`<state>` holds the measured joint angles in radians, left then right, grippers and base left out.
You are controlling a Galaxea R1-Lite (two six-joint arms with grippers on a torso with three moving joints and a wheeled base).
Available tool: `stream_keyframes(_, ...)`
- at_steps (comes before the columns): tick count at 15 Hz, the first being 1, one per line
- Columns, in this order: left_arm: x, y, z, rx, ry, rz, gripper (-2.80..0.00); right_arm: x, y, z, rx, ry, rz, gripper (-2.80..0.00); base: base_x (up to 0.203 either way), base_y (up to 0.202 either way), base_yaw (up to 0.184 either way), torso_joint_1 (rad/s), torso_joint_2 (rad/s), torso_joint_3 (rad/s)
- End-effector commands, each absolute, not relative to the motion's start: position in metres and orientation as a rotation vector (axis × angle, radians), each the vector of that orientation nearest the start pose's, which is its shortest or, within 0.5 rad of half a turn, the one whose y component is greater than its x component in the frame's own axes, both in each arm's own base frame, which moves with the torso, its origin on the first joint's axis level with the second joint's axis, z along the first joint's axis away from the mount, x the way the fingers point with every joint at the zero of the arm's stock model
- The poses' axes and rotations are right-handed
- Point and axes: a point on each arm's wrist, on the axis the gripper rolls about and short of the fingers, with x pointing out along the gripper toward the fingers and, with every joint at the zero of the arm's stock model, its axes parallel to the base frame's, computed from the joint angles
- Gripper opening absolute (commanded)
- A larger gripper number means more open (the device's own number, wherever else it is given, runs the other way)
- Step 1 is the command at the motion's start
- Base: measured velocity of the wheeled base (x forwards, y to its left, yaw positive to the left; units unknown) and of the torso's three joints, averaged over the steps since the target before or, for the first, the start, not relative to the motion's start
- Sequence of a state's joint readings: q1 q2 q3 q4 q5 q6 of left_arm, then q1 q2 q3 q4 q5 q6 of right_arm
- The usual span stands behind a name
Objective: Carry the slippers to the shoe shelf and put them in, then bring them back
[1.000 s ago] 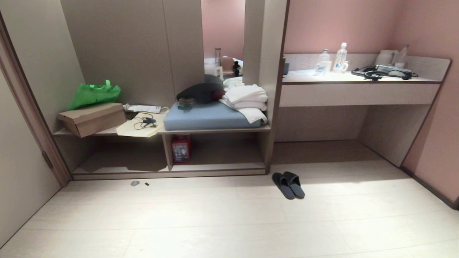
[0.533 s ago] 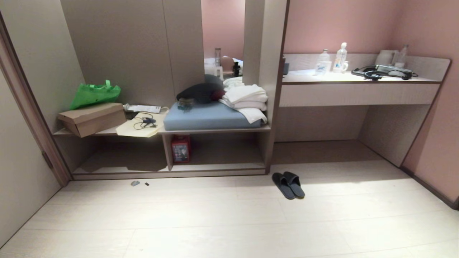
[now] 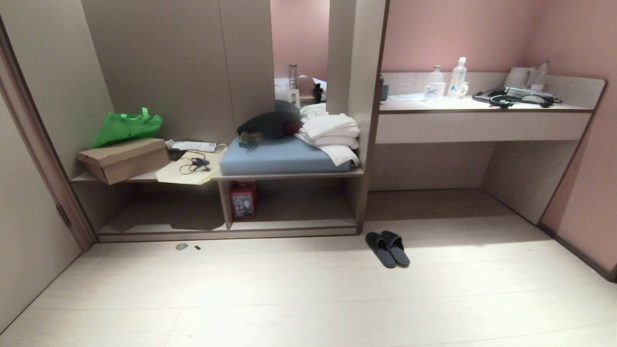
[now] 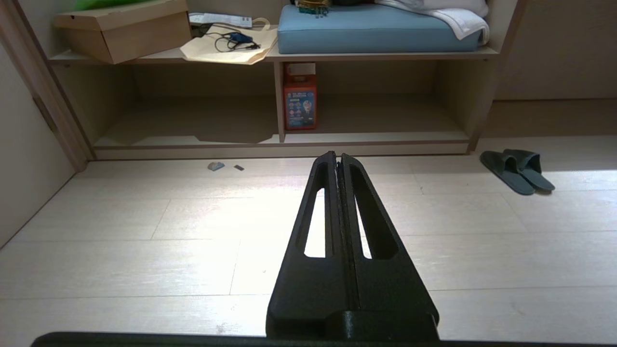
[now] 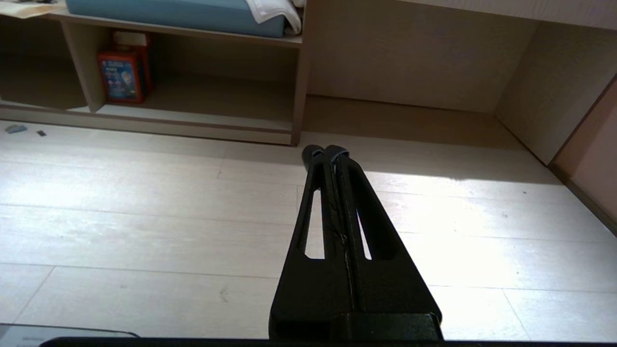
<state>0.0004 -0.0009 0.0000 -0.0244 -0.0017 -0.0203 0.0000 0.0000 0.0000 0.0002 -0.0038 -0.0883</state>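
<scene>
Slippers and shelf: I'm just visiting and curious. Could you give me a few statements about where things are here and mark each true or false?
1. The slippers lie side by side on the floor. True.
2. The slippers are inside the shoe shelf. False: they lie on the floor just outside its right end.
3. A red box stands in the shelf by the divider. True.
4. The left gripper holds a slipper. False: its jaws are shut on nothing, above bare floor.
5. The right gripper has its jaws wide open. False: they are shut.
6. White towels lie on a blue cushion. True.
</scene>
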Motion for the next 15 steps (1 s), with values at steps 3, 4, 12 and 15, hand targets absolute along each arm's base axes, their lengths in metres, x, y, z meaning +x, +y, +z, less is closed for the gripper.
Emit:
stream_keyframes(3,-0.0222,-0.0001,0.076,-0.021,-0.018,0.0,-2.8,-0.0227,-0.0001,0.0755,-0.088,0.002,-0.004,-2.8,0.0,0.0,0.0,0.0,0.0,0.0)
stream_keyframes(4,-0.0223,-0.0001,0.0758,-0.021,-0.018,-0.001,-2.8,-0.0227,-0.0001,0.0755,-0.089,0.002,-0.005,-2.8,0.0,0.0,0.0,0.0,0.0,0.0)
stream_keyframes(12,-0.0222,-0.0001,0.0759,-0.021,-0.017,0.0,-2.8,-0.0227,-0.0001,0.0755,-0.087,0.002,-0.005,-2.8,0.0,0.0,0.0,0.0,0.0,0.0)
stream_keyframes(15,-0.0222,-0.0001,0.0759,-0.021,-0.017,0.0,-2.8,-0.0227,-0.0001,0.0755,-0.087,0.002,-0.005,-2.8,0.0,0.0,0.0,0.0,0.0,0.0)
